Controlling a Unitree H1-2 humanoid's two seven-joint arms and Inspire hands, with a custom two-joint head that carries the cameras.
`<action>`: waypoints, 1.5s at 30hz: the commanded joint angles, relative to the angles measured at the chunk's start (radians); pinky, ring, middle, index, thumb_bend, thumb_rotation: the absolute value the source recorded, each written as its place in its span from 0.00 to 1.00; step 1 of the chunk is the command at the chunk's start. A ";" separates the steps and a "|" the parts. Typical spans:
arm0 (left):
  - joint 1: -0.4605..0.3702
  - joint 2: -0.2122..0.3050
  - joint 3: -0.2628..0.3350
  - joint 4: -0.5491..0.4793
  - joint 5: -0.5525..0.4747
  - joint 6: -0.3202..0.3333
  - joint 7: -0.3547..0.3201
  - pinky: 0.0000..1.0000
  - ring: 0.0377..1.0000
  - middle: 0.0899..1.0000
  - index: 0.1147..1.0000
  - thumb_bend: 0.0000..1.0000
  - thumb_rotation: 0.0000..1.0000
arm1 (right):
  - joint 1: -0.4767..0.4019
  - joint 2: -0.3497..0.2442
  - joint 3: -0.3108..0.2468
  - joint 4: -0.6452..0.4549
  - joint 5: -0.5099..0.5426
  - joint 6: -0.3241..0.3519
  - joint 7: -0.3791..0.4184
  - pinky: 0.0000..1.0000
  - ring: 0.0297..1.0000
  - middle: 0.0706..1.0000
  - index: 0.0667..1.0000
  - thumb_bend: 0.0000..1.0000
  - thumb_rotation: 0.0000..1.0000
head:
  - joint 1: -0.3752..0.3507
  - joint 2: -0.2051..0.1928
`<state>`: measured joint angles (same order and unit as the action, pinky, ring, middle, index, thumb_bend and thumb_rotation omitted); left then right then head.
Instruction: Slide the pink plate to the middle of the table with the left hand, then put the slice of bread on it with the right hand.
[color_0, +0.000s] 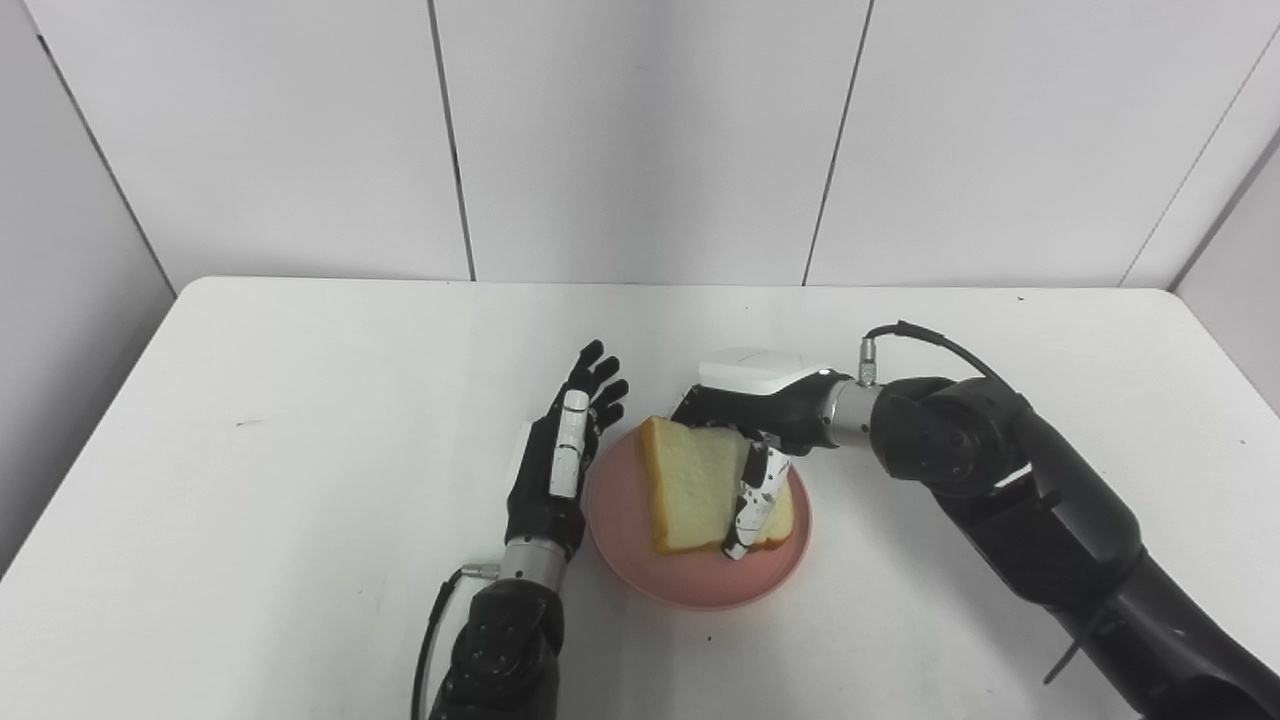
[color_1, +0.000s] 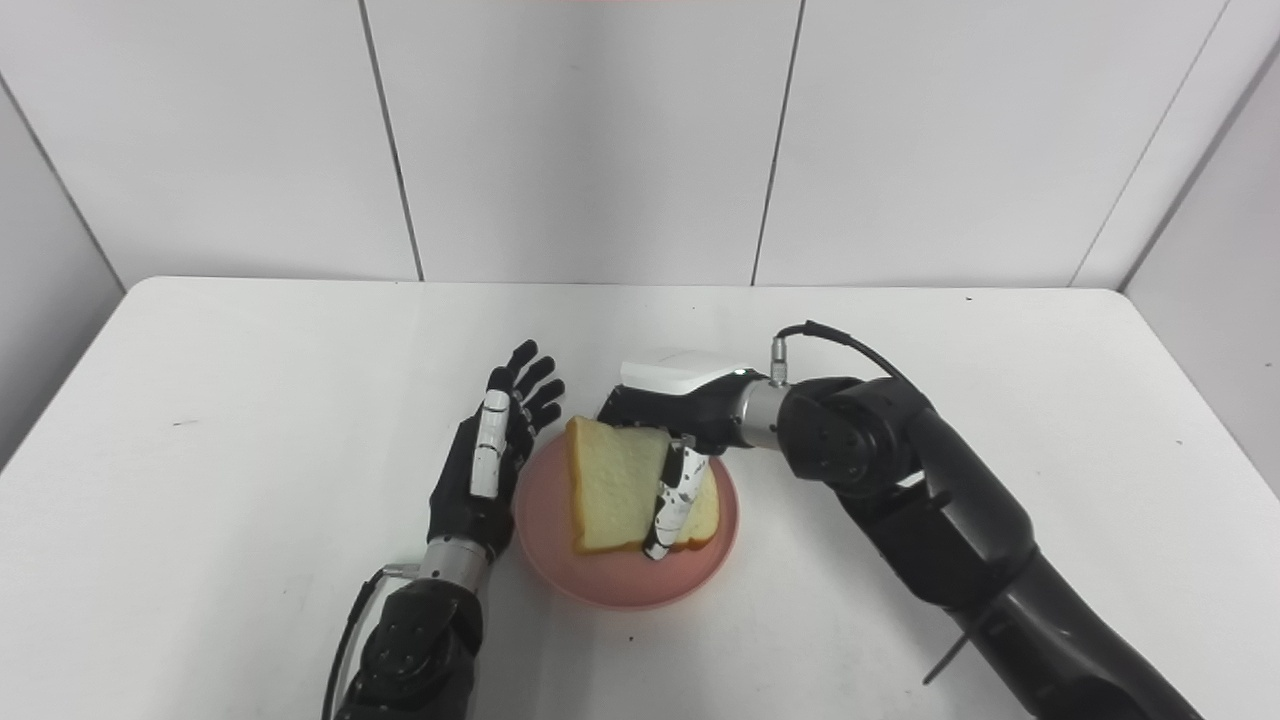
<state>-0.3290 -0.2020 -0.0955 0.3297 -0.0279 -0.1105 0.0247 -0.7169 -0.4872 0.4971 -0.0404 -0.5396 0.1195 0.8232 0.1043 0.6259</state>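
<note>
The pink plate (color_0: 690, 590) lies near the middle of the white table. A slice of bread (color_0: 690, 480) stands tilted on it, its lower edge on the plate and its upper left corner raised. My right hand (color_0: 760, 400) reaches in from the right and is shut on the bread, its thumb (color_0: 755, 500) across the front face and its fingers hidden behind the slice. My left hand (color_0: 560, 460) is open, fingers stretched out and pointing away, right beside the plate's left rim; I cannot tell if it touches it.
The white table (color_0: 300, 400) runs to white wall panels at the back and sides. My right forearm (color_0: 1040, 500) crosses the table's right front, with a cable looping above the wrist.
</note>
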 joint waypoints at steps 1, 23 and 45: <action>-0.040 -0.030 -0.003 -0.034 -0.007 -0.039 -0.003 0.91 0.89 0.91 0.89 0.65 1.00 | -0.057 0.002 -0.005 -0.009 -0.006 -0.032 -0.002 0.31 0.36 0.43 0.46 0.53 0.00 | 0.000 -0.001; -0.041 -0.029 -0.006 -0.042 0.006 -0.037 0.005 0.88 0.88 0.91 0.88 0.65 1.00 | -0.021 -0.007 0.022 0.009 -0.101 -0.193 -0.071 0.58 0.65 0.67 0.66 0.78 0.24 | -0.004 0.004; -0.044 -0.028 -0.004 -0.041 -0.001 -0.029 0.005 0.91 0.89 0.91 0.88 0.66 1.00 | 0.008 -0.028 -0.012 -0.058 -0.170 -0.264 -0.094 0.75 0.79 0.82 0.80 0.91 0.39 | -0.008 0.004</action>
<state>-0.3327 -0.2029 -0.0952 0.3157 -0.0219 -0.1132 0.0365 -0.6791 -0.4998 0.5083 -0.0601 -0.7122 -0.1153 0.7469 0.0966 0.6305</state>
